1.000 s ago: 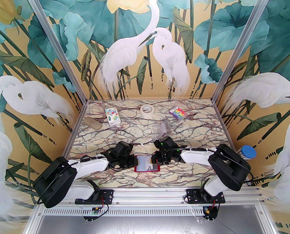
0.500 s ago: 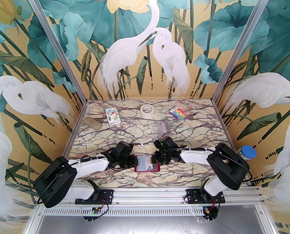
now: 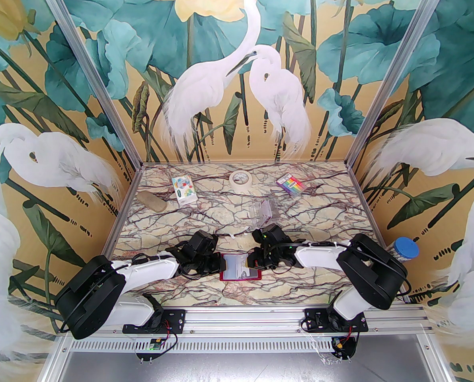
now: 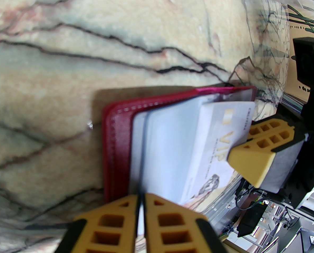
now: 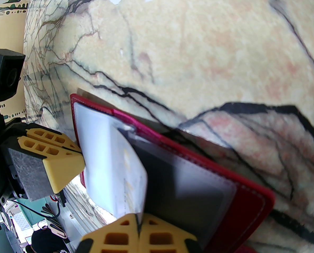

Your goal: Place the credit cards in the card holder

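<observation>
I see the holder [image 3: 240, 268] lying open and flat close to the table's [image 3: 205, 217] near edge, about midway along it. It is dark red with pale stitching along its rim and clear pockets inside. My left gripper [image 4: 141, 196] is clenched on a pale sleeve [image 4: 167, 151] at the holder's left side. My right gripper [image 5: 139, 220] pinches one edge of the card [image 5: 120, 173], pale grey with gold "VIP" lettering, which slants across the open pockets.
</observation>
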You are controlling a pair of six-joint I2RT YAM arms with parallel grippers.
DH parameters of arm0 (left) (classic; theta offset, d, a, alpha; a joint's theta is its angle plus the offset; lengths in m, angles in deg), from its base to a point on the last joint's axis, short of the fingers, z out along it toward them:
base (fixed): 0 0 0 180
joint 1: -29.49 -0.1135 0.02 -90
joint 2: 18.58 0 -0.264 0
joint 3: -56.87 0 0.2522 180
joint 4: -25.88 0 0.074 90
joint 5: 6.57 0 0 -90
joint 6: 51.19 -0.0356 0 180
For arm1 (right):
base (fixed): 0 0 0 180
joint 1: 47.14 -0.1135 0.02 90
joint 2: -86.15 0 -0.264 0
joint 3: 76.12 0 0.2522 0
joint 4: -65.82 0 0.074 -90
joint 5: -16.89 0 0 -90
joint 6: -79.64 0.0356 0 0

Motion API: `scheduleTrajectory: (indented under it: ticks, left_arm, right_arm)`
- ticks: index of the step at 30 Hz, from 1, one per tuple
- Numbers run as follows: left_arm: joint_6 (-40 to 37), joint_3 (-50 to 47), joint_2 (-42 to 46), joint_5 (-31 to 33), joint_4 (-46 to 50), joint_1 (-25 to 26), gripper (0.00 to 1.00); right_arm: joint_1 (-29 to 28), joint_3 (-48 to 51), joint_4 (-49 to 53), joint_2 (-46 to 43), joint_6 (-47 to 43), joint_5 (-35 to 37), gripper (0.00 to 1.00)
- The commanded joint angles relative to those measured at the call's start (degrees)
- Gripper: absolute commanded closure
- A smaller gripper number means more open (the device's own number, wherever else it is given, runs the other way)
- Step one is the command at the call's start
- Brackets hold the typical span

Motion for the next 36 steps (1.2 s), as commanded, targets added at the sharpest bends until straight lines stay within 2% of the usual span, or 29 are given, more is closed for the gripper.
scheduleTrajectory:
  ticks: [1,15,22,32,36]
  left_arm:
    - [-0.9,-0.6,-2.1,4.0,4.4,0.5,0.88]
    - [-0.7,-0.8,-2.2,4.3,4.8,0.6,0.89]
    - [-1.1,-0.3,-2.3,4.4,5.4,0.7,0.89]
    - [-1.2,-0.4,-2.5,4.5,5.4,0.8,0.89]
    - [-1.3,-0.4,-2.6,4.5,5.5,0.7,0.89]
  right_arm:
    - [-0.7,1.7,2.6,0.7,1.0,4.2,1.00]
    - [-1.2,1.5,2.7,0.7,1.8,4.3,1.00]
    - [-1.2,-0.2,6.5,-1.5,0.7,4.9,1.00]
    - [-1.2,-2.2,9.9,-1.8,-0.6,5.3,0.80]
    - [-1.2,-2.4,9.8,-1.5,-0.4,5.0,0.79]
